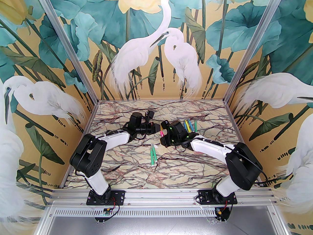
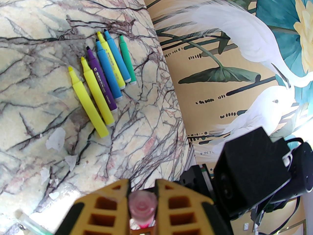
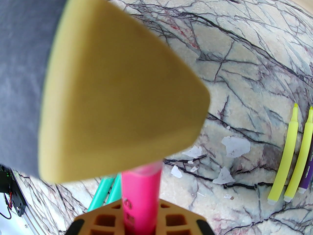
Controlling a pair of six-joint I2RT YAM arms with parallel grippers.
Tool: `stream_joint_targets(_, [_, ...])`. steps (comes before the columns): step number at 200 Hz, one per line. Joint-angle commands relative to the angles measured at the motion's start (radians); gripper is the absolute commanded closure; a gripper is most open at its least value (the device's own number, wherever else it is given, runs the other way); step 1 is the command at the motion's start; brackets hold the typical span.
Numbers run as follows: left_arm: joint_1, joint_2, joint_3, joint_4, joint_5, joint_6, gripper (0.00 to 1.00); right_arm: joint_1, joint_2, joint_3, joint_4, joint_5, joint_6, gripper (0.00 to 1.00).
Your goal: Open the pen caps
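A pink pen (image 1: pixel 161 133) is held in the air between both grippers at the table's middle. My right gripper (image 3: pixel 140 220) is shut on the pink pen body (image 3: pixel 140 194). My left gripper (image 2: pixel 142 188) is shut on the pen's clear cap (image 2: pixel 142 204), seen end-on between its yellow fingers (image 2: pixel 110 204). In the right wrist view the cap's rim (image 3: pixel 150 168) sits at the top of the pink body, mostly hidden by the left finger (image 3: pixel 117 87). The left gripper (image 1: pixel 156 128) and right gripper (image 1: pixel 163 137) nearly touch.
A row of several uncapped pens (image 2: pixel 105 75), yellow, purple, blue and green, lies at the back right (image 1: pixel 189 125). Two green pens (image 1: pixel 152 154) with clear caps lie near the table's centre (image 3: pixel 107 192). White peeled patches (image 3: pixel 236 146) mark the marble tabletop (image 1: pixel 122 170).
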Motion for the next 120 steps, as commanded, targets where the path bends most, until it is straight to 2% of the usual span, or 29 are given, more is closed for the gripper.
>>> stream_joint_targets(1, [0.072, -0.003, -0.001, 0.015, -0.065, -0.038, 1.0, 0.004, -0.019, -0.044, -0.056, -0.037, -0.04, 1.0])
stream_joint_targets(65, [0.133, -0.025, 0.003, -0.038, -0.095, -0.026, 1.0, 0.004, -0.078, -0.128, -0.082, -0.071, -0.08, 1.0])
stream_joint_targets(89, [0.133, -0.021, 0.022, -0.12, -0.109, 0.027, 1.0, 0.0, -0.104, -0.136, -0.086, -0.005, -0.067, 1.0])
stream_joint_targets(120, [0.133, -0.015, 0.06, -0.321, -0.163, 0.142, 1.0, -0.052, -0.07, -0.103, -0.089, 0.119, -0.002, 1.0])
